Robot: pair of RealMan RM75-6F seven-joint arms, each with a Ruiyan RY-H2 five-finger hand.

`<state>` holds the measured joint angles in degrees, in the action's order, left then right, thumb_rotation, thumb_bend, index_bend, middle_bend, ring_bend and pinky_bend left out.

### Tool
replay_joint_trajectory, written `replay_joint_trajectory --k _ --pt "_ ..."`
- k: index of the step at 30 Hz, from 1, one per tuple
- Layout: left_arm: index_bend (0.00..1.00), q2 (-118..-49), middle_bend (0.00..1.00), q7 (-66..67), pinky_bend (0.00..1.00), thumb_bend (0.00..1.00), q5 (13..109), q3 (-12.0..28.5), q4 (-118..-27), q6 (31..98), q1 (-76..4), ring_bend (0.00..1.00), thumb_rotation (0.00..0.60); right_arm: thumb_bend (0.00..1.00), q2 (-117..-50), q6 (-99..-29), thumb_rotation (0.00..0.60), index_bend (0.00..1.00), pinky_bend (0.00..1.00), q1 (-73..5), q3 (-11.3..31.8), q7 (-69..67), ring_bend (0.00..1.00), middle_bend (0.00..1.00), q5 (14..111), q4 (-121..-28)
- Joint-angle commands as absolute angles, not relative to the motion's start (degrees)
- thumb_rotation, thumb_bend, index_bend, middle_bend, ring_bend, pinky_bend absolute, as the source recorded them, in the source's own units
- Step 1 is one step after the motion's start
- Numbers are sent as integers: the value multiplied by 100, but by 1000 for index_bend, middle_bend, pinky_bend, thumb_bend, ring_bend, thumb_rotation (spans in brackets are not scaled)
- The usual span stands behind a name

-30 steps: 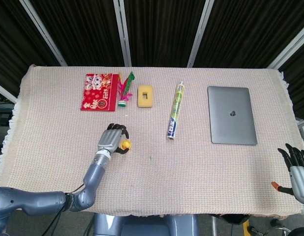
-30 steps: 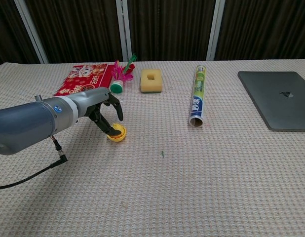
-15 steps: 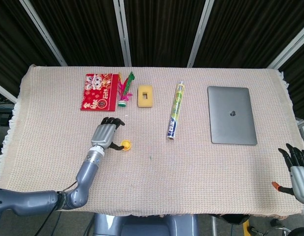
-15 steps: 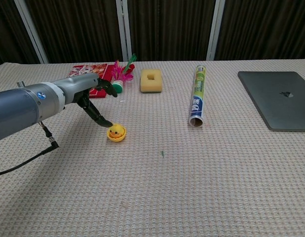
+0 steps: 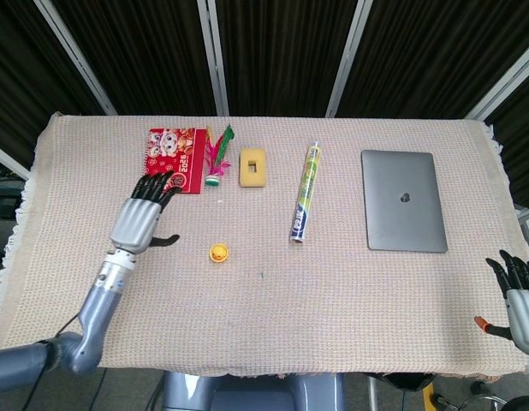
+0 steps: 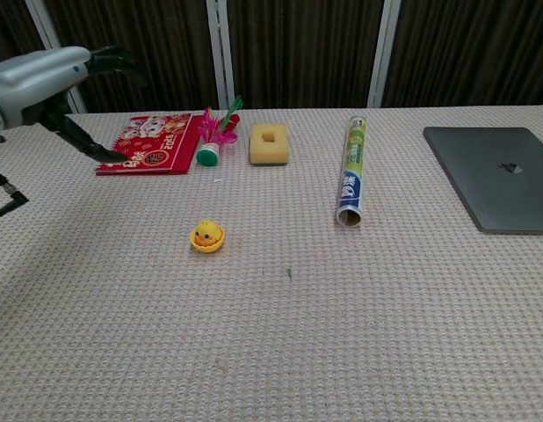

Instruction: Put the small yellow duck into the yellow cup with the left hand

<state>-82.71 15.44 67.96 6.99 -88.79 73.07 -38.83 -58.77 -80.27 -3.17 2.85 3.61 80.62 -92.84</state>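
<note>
The small yellow duck [image 6: 205,234] sits inside the low yellow cup [image 6: 208,244] on the woven cloth, left of the table's middle; in the head view the duck [image 5: 217,252] and cup [image 5: 218,257] appear as one small yellow spot. My left hand [image 5: 142,219] hovers to the left of the cup, well apart from it, fingers spread and holding nothing; in the chest view this left hand [image 6: 65,77] is raised at the upper left. My right hand [image 5: 519,289] rests off the table's right edge, fingers apart, empty.
Along the back lie a red booklet [image 5: 172,160], a feather shuttlecock [image 5: 216,157], a yellow sponge [image 5: 252,167] and a foil roll [image 5: 306,191]. A grey laptop [image 5: 403,199] lies shut at the right.
My left hand let go of the duck in the cup, then lifted and drew back to the left. The duck and cup stayed in place.
</note>
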Motion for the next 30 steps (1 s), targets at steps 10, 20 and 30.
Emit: replay_joint_trajectory --k 10,20,30 --pt "145 -7192 0 300 0 151 7436 2 -9256 8517 -2327 0 600 0 -5889 -8017 600 101 0 -329 291 446 0 0 8049 -9338" --pt "62 -6953 0 -129 0 124 7175 -256 -9295 8065 -1852 0 600 0 -5904 -7978 600 101 0 -372 285 486 0 0 8097 -9376" --pt "56 -6962 0 -25 0 124 7231 -45 -9336 8081 -1713 0 600 0 -5914 -7927 600 101 0 -419 326 418 0 0 8058 -9373"
